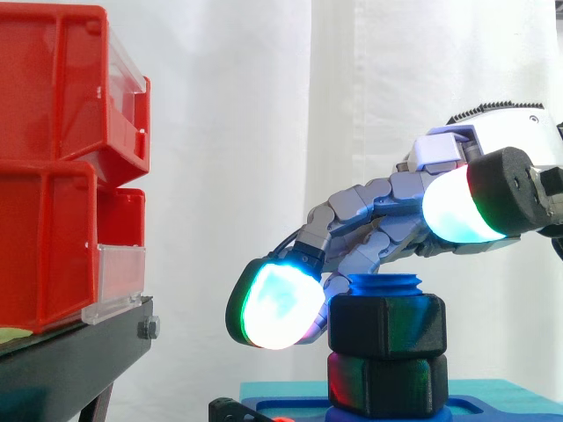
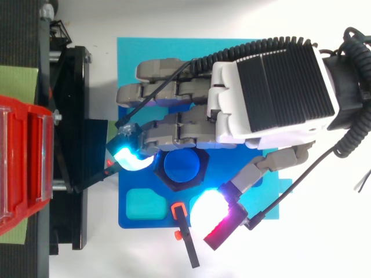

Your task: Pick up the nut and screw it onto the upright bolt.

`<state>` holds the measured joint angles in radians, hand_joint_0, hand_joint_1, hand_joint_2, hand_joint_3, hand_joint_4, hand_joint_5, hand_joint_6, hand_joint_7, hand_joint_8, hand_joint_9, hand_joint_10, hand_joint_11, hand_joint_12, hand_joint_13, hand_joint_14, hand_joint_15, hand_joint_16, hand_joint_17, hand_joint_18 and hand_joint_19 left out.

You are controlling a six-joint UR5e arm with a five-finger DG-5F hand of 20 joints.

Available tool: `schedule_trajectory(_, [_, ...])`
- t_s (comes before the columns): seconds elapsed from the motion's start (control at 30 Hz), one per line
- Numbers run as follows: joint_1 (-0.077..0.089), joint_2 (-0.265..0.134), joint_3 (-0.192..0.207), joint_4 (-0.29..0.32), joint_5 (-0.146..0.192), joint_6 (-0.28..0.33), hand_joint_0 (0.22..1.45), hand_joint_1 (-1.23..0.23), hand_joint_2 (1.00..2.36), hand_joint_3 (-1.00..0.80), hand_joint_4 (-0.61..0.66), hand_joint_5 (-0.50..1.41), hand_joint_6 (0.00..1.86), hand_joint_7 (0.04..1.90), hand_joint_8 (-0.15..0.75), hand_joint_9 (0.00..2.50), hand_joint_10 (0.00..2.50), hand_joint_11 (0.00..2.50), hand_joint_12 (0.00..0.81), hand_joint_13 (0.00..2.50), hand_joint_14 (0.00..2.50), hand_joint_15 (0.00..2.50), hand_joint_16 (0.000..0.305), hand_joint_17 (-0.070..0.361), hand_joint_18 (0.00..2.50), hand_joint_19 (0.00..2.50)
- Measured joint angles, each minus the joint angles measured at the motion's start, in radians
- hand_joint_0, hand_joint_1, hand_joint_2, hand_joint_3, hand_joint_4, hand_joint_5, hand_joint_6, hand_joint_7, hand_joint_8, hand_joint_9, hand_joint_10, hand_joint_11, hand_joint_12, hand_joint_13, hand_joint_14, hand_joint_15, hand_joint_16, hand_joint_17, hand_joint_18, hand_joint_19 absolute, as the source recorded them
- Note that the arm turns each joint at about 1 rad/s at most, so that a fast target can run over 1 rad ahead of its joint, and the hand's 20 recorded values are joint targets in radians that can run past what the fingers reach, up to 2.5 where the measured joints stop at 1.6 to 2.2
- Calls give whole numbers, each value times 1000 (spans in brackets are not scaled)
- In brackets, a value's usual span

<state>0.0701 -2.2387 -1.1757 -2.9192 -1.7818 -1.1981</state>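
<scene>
nut (image 1: 385,327) black | bolt (image 1: 384,285) blue | bins (image 1: 53,158) red | curtain (image 1: 264,132) white | stand (image 1: 70,352) black

No legible text, label, number or sign on the red bins (image 1: 53,176), nut (image 1: 387,325) or bolt (image 1: 384,283).

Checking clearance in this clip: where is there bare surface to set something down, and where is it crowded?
Bare white tabletop borders the blue base on the side away from the black stand. Crowded: the robot hand covers the base around the nut and bolt; the stand hugs its other edge.
</scene>
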Motion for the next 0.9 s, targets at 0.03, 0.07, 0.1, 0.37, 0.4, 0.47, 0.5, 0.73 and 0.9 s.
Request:
schedule_trajectory(0.03, [-1, 0, 0, 0, -1, 0, 486, -237, 1000, -500, 258, -112, 503, 921, 244, 483, 0, 0, 319, 177, 0, 0, 45, 101, 0, 0])
schedule_trajectory(0.07, [-2, 0, 0, 0, -1, 0, 487, -238, 1000, -500, 260, -109, 503, 936, 247, 492, 0, 0, 319, 183, 0, 0, 45, 101, 0, 0])
schedule_trajectory(0.1, [-3, 0, 0, 0, -2, 0, 488, -239, 1000, -500, 260, -103, 504, 951, 250, 504, 0, 0, 318, 198, 0, 0, 45, 101, 0, 0])
schedule_trajectory(0.37, [-12, 0, 1, 2, -3, -1, 507, -299, 1000, -500, 288, -54, 504, 1028, 258, 669, 0, 0, 293, 352, 0, 0, 39, 88, 0, 0])
schedule_trajectory(0.4, [-13, 0, 1, 3, -3, -1, 512, -313, 1000, -500, 280, -44, 504, 1053, 256, 711, 0, 0, 286, 376, 0, 0, 38, 85, 0, 0])
schedule_trajectory(0.47, [-15, 0, 2, 4, -4, -2, 518, -329, 1000, -500, 269, -31, 504, 1065, 256, 758, 0, 0, 276, 425, 0, 0, 36, 81, 0, 0])
schedule_trajectory(0.5, [-16, 0, 2, 4, -4, -2, 520, -334, 1000, -500, 263, -23, 504, 1078, 255, 791, 0, 0, 273, 445, 0, 0, 35, 78, 8, 0])
schedule_trajectory(0.73, [-23, 0, 2, 6, -4, -2, 527, -351, 1000, -500, 217, 5, 504, 1162, 260, 904, 0, 0, 259, 511, 0, 0, 33, 74, 77, 0])
schedule_trajectory(0.9, [-27, 0, 6, 5, -5, -3, 496, -295, 1000, -500, 167, 28, 503, 1209, 256, 944, 0, 0, 267, 534, 0, 0, 35, 78, 88, 0])
